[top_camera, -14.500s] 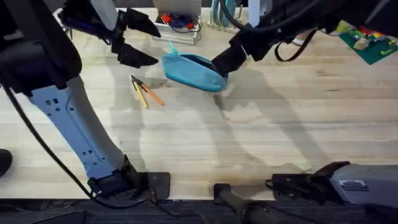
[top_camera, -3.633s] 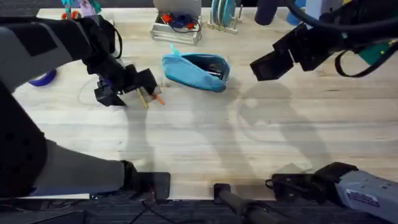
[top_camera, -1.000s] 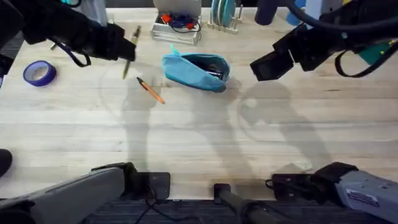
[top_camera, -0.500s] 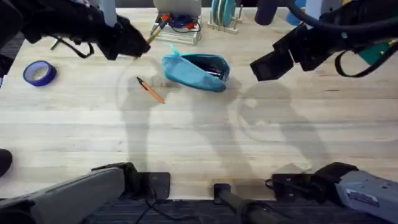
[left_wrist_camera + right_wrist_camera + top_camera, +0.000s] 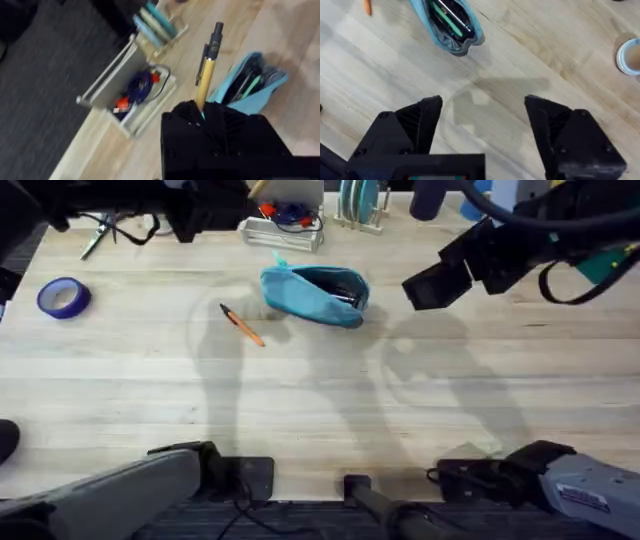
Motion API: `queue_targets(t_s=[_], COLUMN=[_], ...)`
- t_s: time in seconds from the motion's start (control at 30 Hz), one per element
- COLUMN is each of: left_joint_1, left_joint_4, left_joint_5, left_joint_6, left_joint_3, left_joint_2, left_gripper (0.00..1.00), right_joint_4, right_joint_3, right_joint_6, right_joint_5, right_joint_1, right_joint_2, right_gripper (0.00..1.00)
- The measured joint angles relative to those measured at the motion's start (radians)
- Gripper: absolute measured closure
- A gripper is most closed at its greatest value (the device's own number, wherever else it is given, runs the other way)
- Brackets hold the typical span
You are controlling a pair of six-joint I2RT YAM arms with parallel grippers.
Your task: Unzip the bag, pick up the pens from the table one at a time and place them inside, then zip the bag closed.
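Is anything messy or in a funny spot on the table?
Not really. One orange pen lies loose on the table beside the open bag, and the left gripper holds a yellow pen.

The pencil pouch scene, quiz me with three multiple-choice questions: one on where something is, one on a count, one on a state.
1. Where does the orange pen lie?
A. inside the pouch
B. on the table left of the pouch
C. on the blue tape roll

2. How many pens lie loose on the table?
A. one
B. two
C. three

3. How is the teal pouch?
A. zipped shut
B. unzipped, with pens inside
C. held by the right gripper

Answers: 1 B, the overhead view shows it on bare wood beside the pouch. 2 A, since the yellow pen is held in the left gripper. 3 B, its mouth gapes in the right wrist view, while the right gripper hangs open.
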Motion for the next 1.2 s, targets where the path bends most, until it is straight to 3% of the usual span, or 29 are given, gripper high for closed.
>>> queue_targets(t_s=[0.33, 0.73, 1.2], left_joint_1=[-0.074, -0.075, -0.075], left_joint_4=[0.029, 0.022, 0.022], left_joint_5=[0.115, 0.284, 0.381], left_joint_6=[0.005, 0.046, 0.117], left_joint_3=[0.000, 0.000, 0.000], left_joint_2=[0.000, 0.132, 0.258], left_gripper=[0.959, 0.959, 0.959], right_joint_4=[0.000, 0.000, 0.000], right_joint_3=[0.000, 0.000, 0.000], right_joint_6=[0.000, 0.000, 0.000], right_joint_5=[0.000, 0.000, 0.000], right_joint_1=[0.000, 0.000, 0.000], right_joint_2=[0.000, 0.000, 0.000], right_gripper=[0.003, 0.004, 0.003])
